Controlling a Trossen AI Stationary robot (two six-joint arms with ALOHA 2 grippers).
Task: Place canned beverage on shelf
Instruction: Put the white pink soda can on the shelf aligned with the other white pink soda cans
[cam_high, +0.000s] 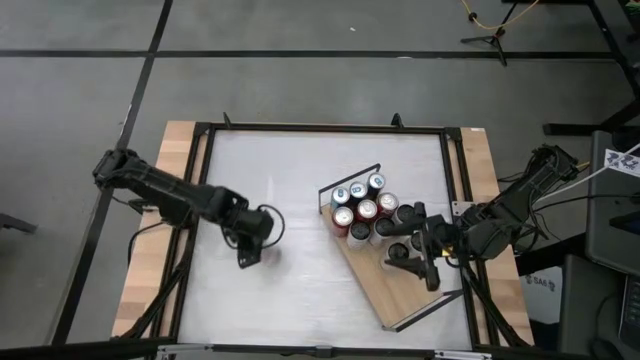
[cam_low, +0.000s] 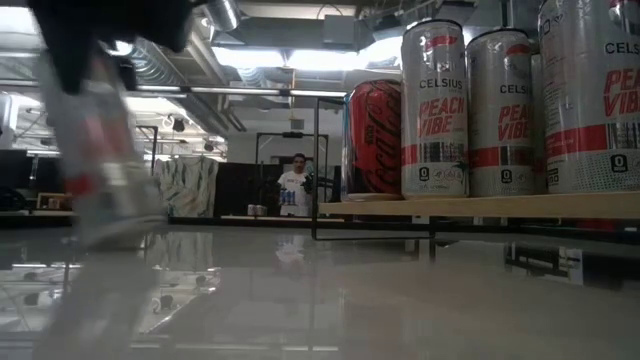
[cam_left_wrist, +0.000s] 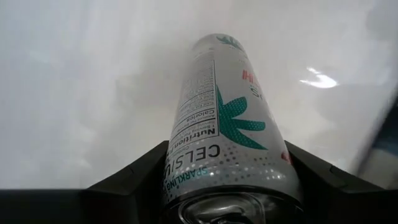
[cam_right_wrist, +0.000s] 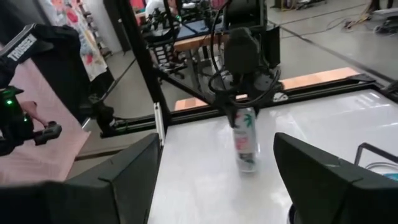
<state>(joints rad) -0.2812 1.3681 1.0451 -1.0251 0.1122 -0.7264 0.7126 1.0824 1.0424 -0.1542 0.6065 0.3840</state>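
The left gripper (cam_right_wrist: 244, 102) holds a tall white slim can with a teal leaf print (cam_right_wrist: 246, 139) from above, its dark fingers (cam_left_wrist: 134, 174) pinching the can's top on either side; only the left wrist view shows that contact closely, looking down the can's length to the white glossy worktop (cam_left_wrist: 74, 93); the right wrist view shows the can most clearly from the side, standing close to upright out on the open worktop, well apart from the shelf; whether its base touches the surface cannot be told. In the high view the left arm hides the can. The right gripper (cam_high: 412, 246) hangs over the long light-wood shelf board with black wire end rails (cam_high: 400, 295), just beside a cluster of upright cans (cam_high: 362, 208) at one end of it, its fingers (cam_right_wrist: 118, 180) spread with nothing between them. The low view shows labels nowhere else readable: silver cans with red lettering (cam_low: 434, 108) and a red can (cam_low: 375, 138) standing on the shelf's edge, and the held can as a blur at the side. The worktop is white and reflective inside a black metal frame (cam_high: 320, 128); beyond it lie a grey floor, ceiling ducts and lights, and a person (cam_low: 296, 187) standing far back.
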